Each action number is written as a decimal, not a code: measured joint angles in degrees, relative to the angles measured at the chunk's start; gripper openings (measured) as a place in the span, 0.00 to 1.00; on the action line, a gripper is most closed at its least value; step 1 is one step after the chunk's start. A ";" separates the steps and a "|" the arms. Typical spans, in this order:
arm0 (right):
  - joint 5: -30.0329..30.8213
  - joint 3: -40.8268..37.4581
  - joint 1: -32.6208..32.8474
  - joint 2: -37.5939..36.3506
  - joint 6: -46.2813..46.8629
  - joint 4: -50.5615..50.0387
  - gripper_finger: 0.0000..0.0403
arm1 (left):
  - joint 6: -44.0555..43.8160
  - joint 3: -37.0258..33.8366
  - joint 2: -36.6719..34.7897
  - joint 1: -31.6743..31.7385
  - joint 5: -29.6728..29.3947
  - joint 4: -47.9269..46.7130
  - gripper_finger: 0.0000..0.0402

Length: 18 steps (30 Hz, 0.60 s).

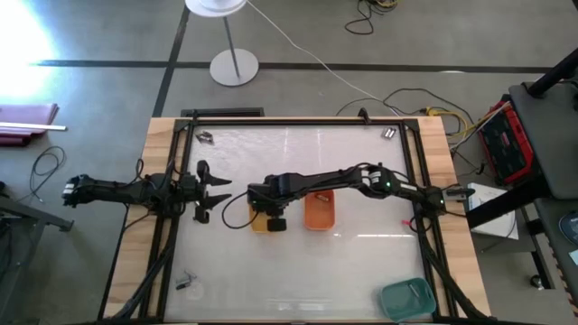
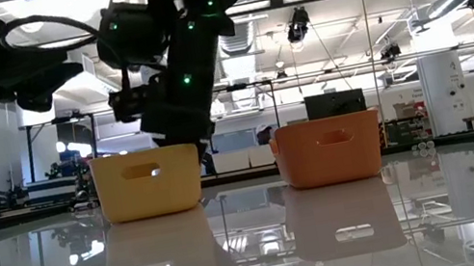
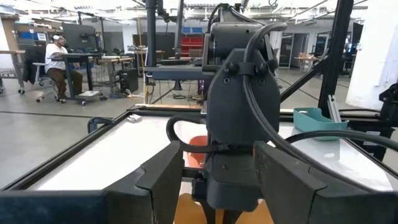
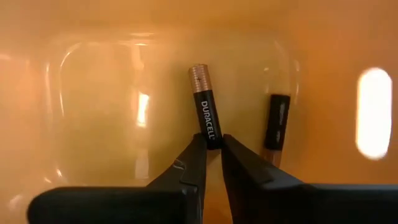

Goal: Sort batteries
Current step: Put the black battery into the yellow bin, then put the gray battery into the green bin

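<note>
The right gripper [image 4: 212,144] was down inside the yellow tray [image 2: 148,181], pinching a Duracell battery [image 4: 204,112] by its black end. Little rigid cylinder, light and slick, so I'd guess it rolls or pivots if nipped at the tip; mid-body seems safer. A second battery [image 4: 275,124] lay just beside it. Two in there, three trays total: yellow, orange tray [image 1: 320,208], teal tray [image 1: 407,298]. The left gripper [image 1: 209,190] waited nearby, spread open. Loose bits at the tabletop [image 1: 361,262] corners were probably more batteries.

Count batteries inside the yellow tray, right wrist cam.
2. One black copper-tipped Duracell battery is pinched at its end by the right gripper; a second dark battery lies beside it on the yellow plastic tray floor. The jaws may hide others.
</note>
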 joint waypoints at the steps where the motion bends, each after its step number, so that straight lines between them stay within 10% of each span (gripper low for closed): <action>1: -0.01 -0.01 -0.01 -0.20 1.93 -0.64 0.13 | 0.01 0.00 0.06 0.01 0.00 0.08 0.45; 18: 4.70 0.10 -1.89 -1.77 8.30 -0.87 0.45 | 0.02 0.00 0.37 0.02 0.02 0.04 0.45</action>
